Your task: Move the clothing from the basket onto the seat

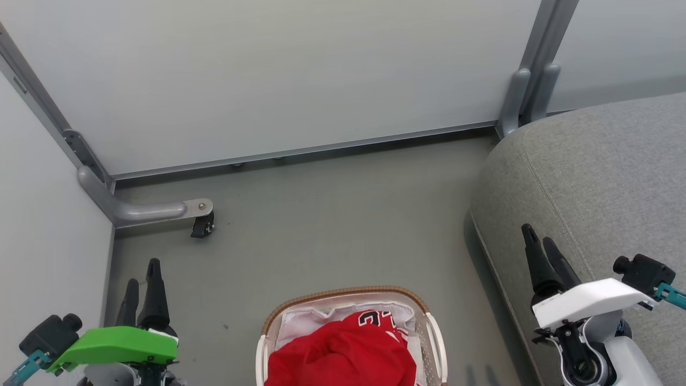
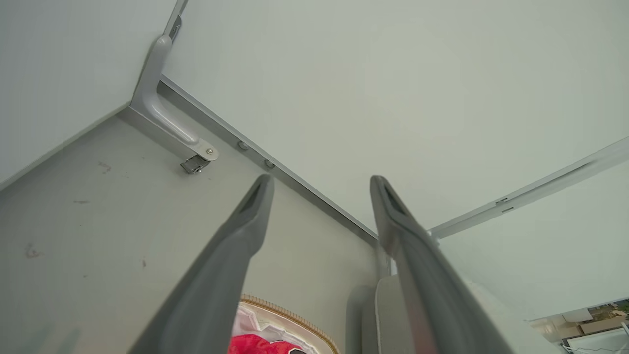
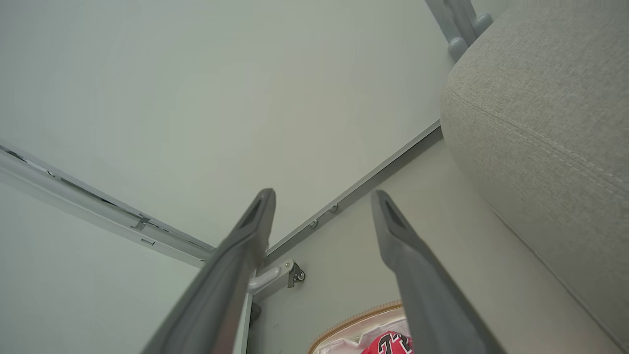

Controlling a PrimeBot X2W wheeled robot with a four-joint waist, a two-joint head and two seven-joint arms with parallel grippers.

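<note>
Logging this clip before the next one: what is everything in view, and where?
clothing: one heap, pieces not countable, red with white trim, in the basket
basket: one, white with brown rim, on the floor, bottom centre
liner: one, white, inside the basket under the clothing
seat: one, grey, right of the basket
floor: one, grey, middle
wall panels: several, pale grey, behind and at left
frame foot: one, grey metal with black caster, back left corner
left gripper: one, dark fingers, green cover, open, lower left
right gripper: one, dark fingers, white cover, open, lower right, over the seat edge
</note>
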